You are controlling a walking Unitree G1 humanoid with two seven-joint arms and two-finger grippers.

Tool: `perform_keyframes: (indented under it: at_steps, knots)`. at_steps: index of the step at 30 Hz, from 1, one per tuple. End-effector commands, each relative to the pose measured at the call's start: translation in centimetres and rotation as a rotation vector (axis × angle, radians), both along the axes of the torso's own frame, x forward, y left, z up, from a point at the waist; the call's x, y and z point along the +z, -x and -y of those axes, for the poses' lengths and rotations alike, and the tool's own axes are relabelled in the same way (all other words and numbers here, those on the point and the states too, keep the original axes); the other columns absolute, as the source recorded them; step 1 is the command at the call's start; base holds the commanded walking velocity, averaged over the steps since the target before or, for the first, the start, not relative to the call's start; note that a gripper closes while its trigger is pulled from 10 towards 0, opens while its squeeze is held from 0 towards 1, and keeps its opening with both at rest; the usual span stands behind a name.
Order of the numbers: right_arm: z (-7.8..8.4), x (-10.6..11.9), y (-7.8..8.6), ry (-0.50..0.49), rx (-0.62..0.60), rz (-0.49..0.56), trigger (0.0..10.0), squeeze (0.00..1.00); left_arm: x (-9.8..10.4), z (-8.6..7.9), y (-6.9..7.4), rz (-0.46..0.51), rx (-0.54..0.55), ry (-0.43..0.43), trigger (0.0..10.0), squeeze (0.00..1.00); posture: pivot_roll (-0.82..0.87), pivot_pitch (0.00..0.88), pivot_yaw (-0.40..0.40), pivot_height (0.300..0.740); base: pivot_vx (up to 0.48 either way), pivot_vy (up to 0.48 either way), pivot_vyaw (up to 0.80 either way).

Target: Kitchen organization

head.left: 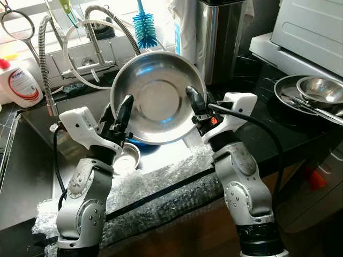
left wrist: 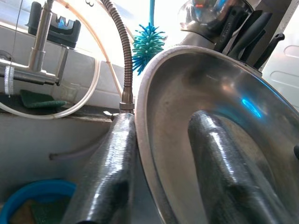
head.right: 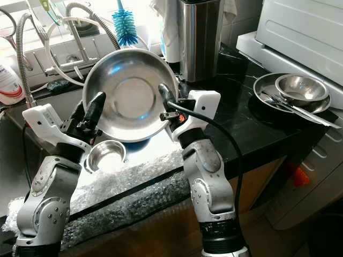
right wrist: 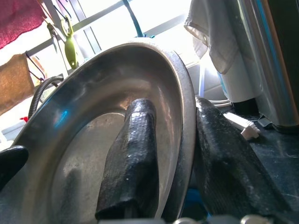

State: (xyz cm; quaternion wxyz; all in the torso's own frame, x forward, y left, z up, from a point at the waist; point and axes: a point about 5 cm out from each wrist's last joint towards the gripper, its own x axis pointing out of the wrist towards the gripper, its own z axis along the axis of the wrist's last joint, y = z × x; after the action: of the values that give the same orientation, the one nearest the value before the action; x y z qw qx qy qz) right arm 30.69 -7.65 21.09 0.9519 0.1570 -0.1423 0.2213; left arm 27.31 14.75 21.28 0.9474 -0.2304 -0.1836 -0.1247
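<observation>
I hold a large shallow steel bowl (head.left: 158, 96) up above the sink (head.left: 32, 160), tilted so its inside faces me. My left gripper (head.left: 124, 107) is shut on the bowl's left rim, one finger inside and one behind, as the left wrist view shows with the rim (left wrist: 145, 140) between the fingers (left wrist: 219, 163). On the opposite rim my right gripper (head.left: 194, 101) is shut the same way, the rim (right wrist: 187, 126) clamped between its fingers (right wrist: 133, 154). A small steel cup (head.right: 106, 155) sits in the sink below.
A spring-neck faucet (head.left: 45, 59) and a blue bottle brush (head.left: 143, 27) stand behind the sink. A tall steel canister (head.left: 220, 37) is at the back right. More steel bowls with utensils (head.left: 311, 93) lie on the black counter at right. Bubble wrap (head.left: 155, 187) pads the front edge.
</observation>
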Motion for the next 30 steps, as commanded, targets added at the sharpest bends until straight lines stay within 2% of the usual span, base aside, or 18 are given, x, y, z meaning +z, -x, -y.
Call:
perform_keyframes:
  at_steps: [1,30]
  knots:
    - [-0.70,0.17,0.22,0.008,0.030,0.013,10.0,0.00,0.16,-0.04,0.08,0.011,0.001,-0.023,0.0,0.00,-0.12,0.000,0.110,0.740,0.000,0.000,0.00]
    - [-0.94,0.14,0.26,0.032,0.032,0.024,10.0,0.00,-0.13,0.51,0.12,0.002,-0.036,-0.059,0.0,0.00,-0.12,0.000,0.112,0.740,0.000,0.000,0.00]
